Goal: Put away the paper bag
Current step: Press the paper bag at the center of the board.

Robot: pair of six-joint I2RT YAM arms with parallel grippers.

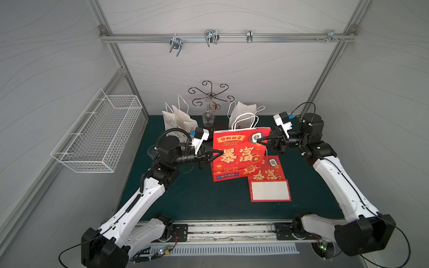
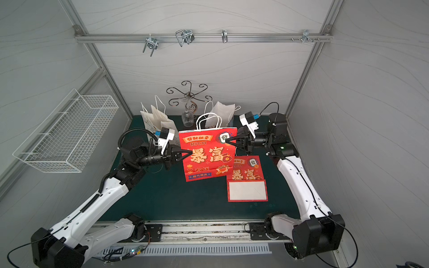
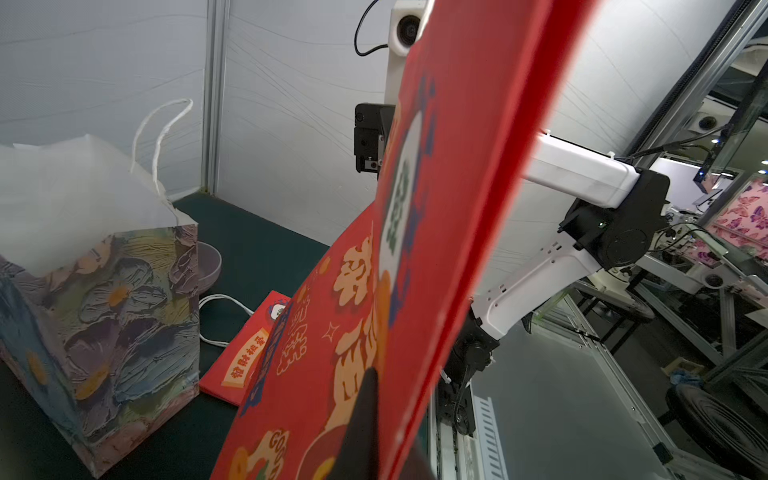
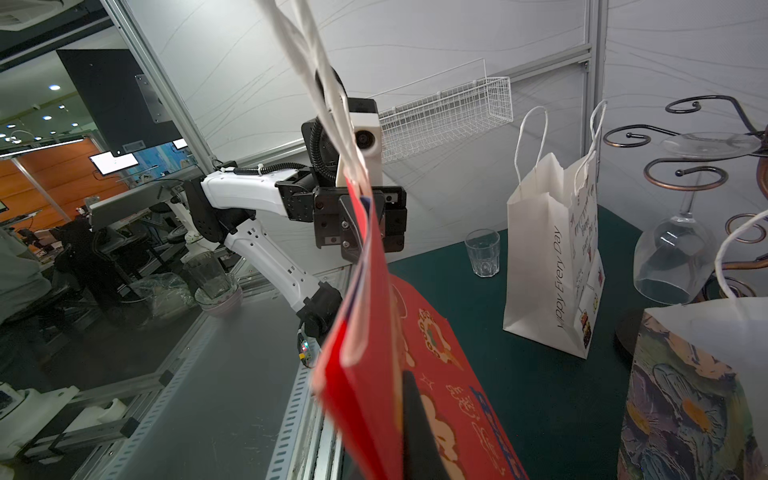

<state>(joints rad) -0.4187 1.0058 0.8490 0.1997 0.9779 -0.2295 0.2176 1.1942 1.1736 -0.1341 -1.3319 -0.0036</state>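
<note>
My left fingers [image 1: 218, 153] are clenched on the left side edge of the red paper bag [image 1: 228, 167] with gold lettering, one finger on the printed face and one behind it. My right fingers [image 1: 258, 140] are clamped on the same bag at its upper right corner, beside the printed white tile emblem. The bag is folded flat and stands upright between my two arms, over the middle of the dark green bench [image 1: 197, 197], with its white cord handles [image 1: 243, 121] standing up from its top edge. Whether its bottom edge touches the bench I cannot tell.

Just beside it, towards the right edge of the bench, a second red paper bag [image 1: 267, 176] of the same print lies flat, its white base panel towards the front. Near the back edge stand a white paper bag with printed writing [image 1: 176, 120] at the left and a flower-painted bag with a white top [image 1: 241, 113] at the right. Between them is a scrolled dark metal rack [image 1: 210, 94] with a clear wine glass [image 1: 208, 119] hanging upside down. A clear tumbler [image 4: 482, 252] stands near the left edge. A white wire basket [image 1: 97, 134] hangs on the left wall, and metal hooks [image 1: 211, 37] sit on a rail on the back wall.
</note>
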